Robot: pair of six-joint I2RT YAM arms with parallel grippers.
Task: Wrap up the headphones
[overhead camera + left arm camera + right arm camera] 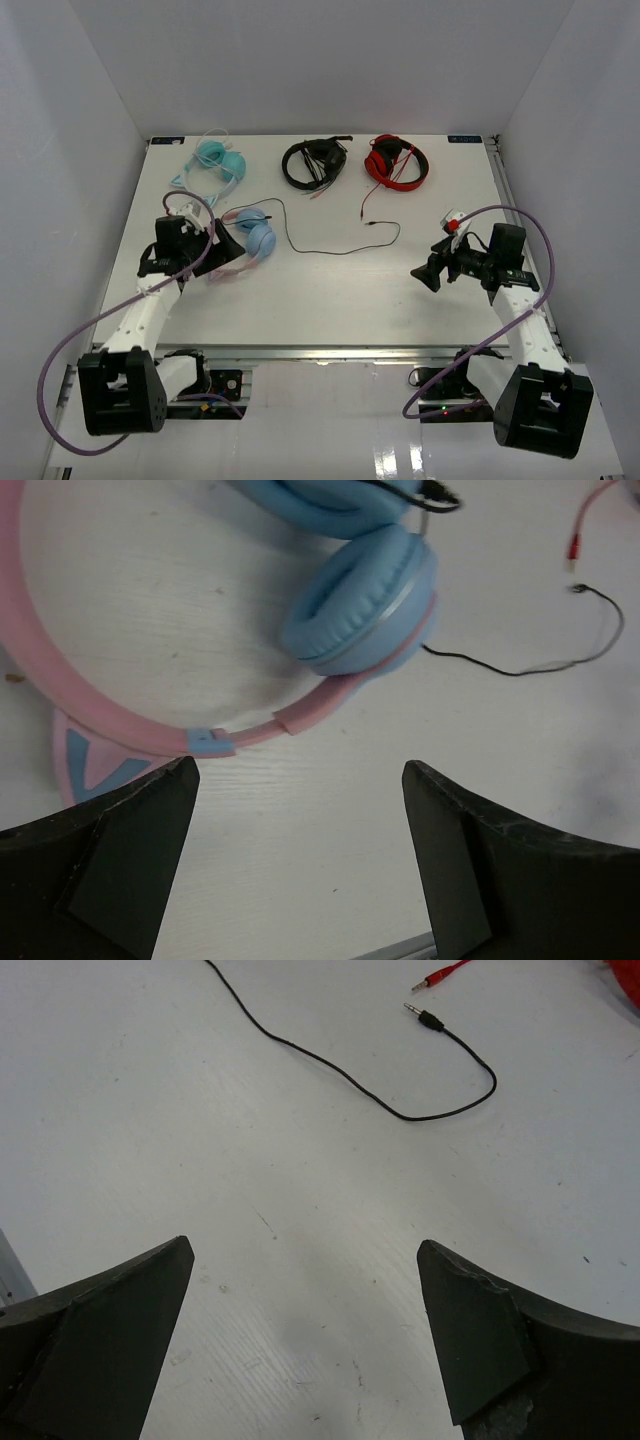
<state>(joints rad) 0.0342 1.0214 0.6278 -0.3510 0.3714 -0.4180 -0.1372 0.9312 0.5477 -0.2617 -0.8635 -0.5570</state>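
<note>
Gaping empty, left gripper (300, 770) and right gripper (305, 1248) — headphones (360, 600) partly behind the left overhead, headband (45, 670) cropped close-up.

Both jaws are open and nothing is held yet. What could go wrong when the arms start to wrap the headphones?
The left jaws stand open just short of the headphones, by their pink headband; closing may only push it away.
The cable lies flat on the table; the right jaws may slide over it.
Its plug lies near the red plug; the wrong one could be taken.
</note>
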